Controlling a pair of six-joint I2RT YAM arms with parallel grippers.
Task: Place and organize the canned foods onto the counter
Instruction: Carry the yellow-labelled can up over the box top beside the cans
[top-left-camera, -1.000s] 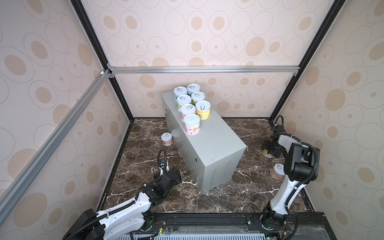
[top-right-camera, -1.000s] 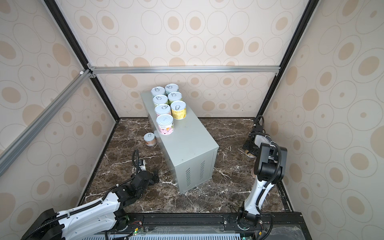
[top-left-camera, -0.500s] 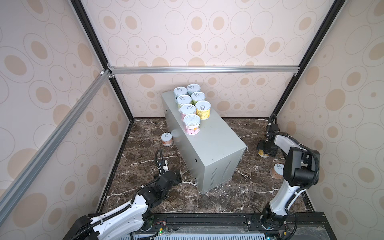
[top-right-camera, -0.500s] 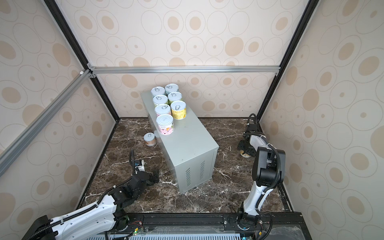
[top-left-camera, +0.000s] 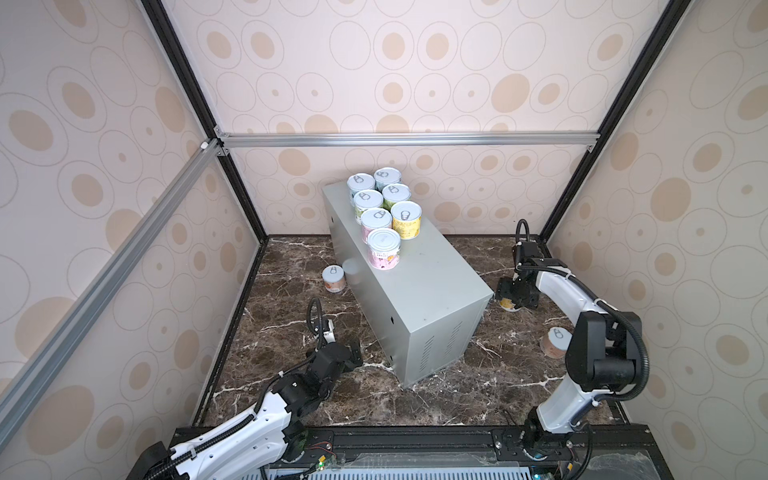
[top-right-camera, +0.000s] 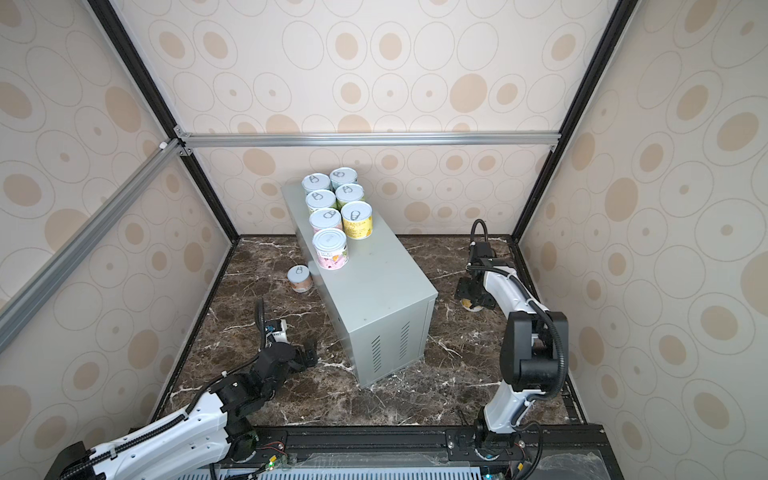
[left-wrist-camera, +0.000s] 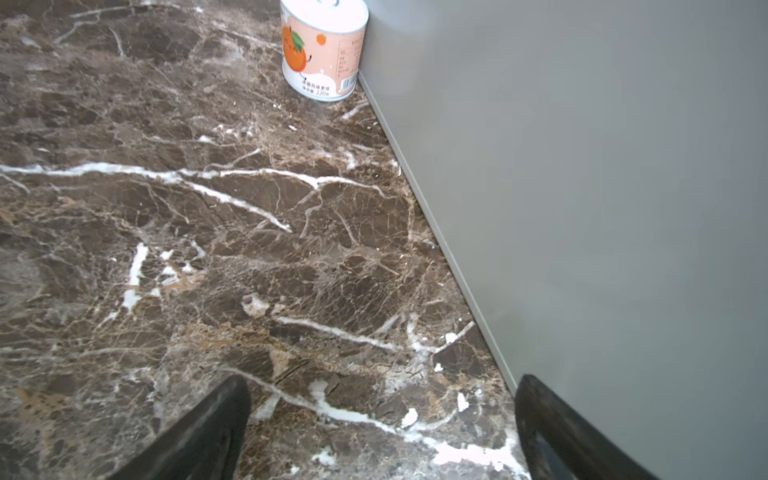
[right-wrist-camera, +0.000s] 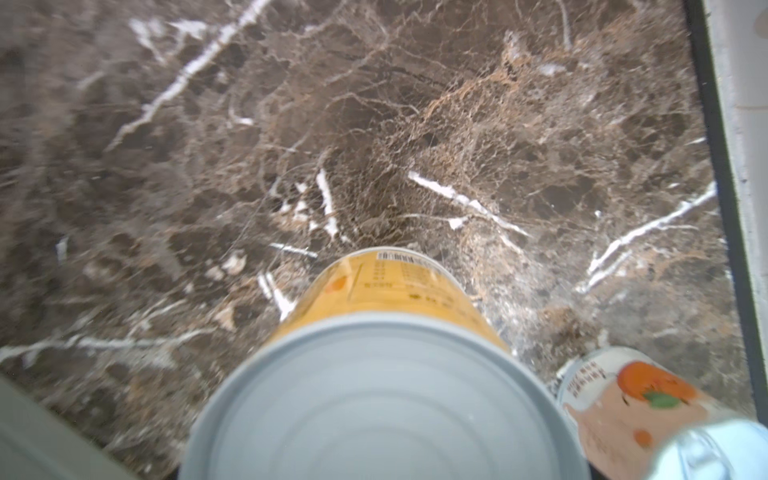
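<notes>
jaws on the right gripper (top-left-camera: 512, 297) sit clamped round an orange-yellow tin (right-wrist-camera: 386, 395). their tips are out of sight in the wrist view, but the tin fills the spot between them and has travelled with the gripper over the last second, so i read it as held. that is the change: a second ago gripper and tin were out by the side wall (top-left-camera: 623, 249), and now they are close to the near end of the grey worktop (top-left-camera: 428, 282), low over the marble surface (top-left-camera: 291, 332). whether the tin is clear of the marble i cannot tell, as the wrist view is blurred.

jaws on the left gripper (left-wrist-camera: 380, 430) stand wide apart with nothing between them. it sits low by the worktop's near corner and has barely shifted.

seven tins (top-left-camera: 376, 218) stand upright in two rows at the worktop's far end, and the near half is bare. a left-side peach tin (top-left-camera: 333, 279) stands on the marble just beside the worktop's long wall. a right-side peach tin (top-left-camera: 555, 352) stands on the marble near the right arm, well apart from the worktop.

for the task, the eighth tin looks picked and on its way but not yet at worktop height. i judge it needs a lift clear of the top edge, then a place beside the pink tin (top-left-camera: 384, 249), where the shorter row has room.
</notes>
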